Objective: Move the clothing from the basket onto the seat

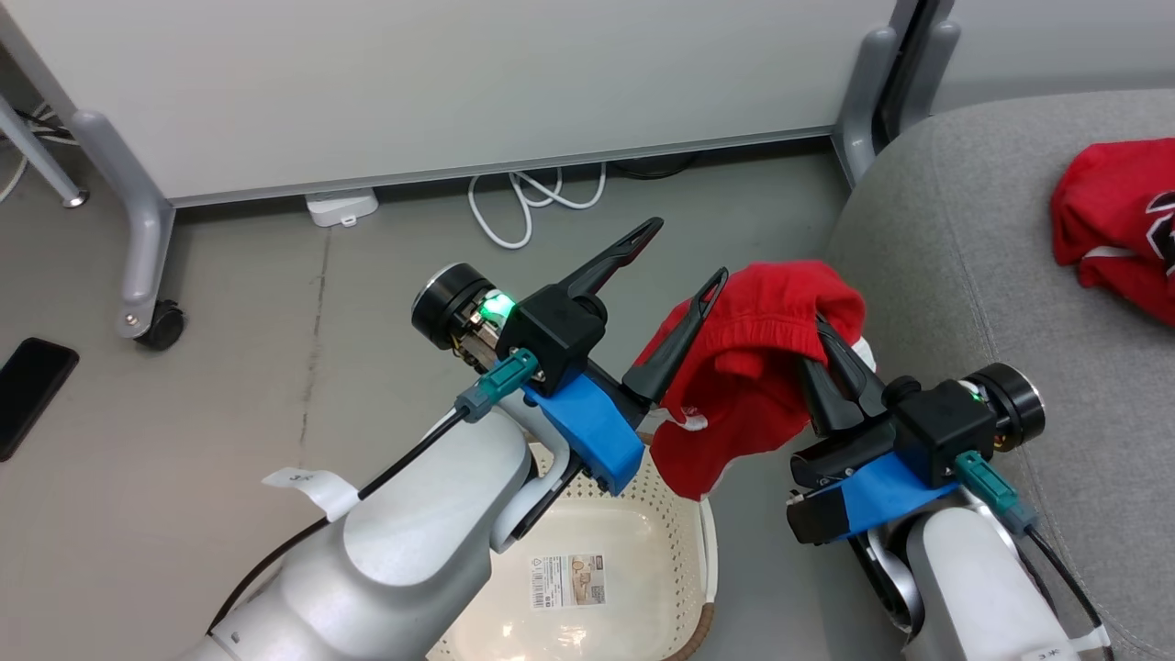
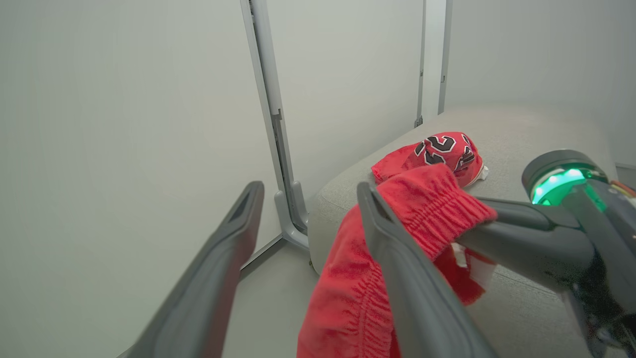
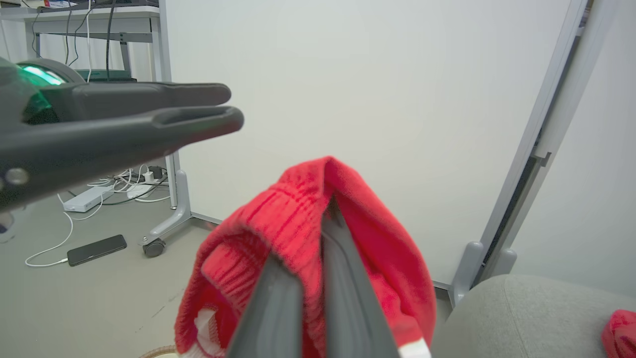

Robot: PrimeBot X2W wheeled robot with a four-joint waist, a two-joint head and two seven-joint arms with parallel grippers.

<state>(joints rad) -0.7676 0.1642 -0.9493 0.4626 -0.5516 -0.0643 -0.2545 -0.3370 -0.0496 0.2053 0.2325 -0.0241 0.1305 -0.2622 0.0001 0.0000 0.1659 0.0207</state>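
Head: my R gripper clamps red shorts above basket edge, beside seat; jersey already on seat. L wrist: L gripper wide, holding nothing. R wrist: fingers pinch waistband. Mid-transfer; next prob swing right, release.

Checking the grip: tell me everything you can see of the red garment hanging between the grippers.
The red garment is soft cloth with a gathered elastic waistband and white trim. It hangs crumpled in mid-air over the basket's rim, beside the sofa. The shut right gripper pinches its waistband; one finger of the open left gripper lies alongside, contact unclear.
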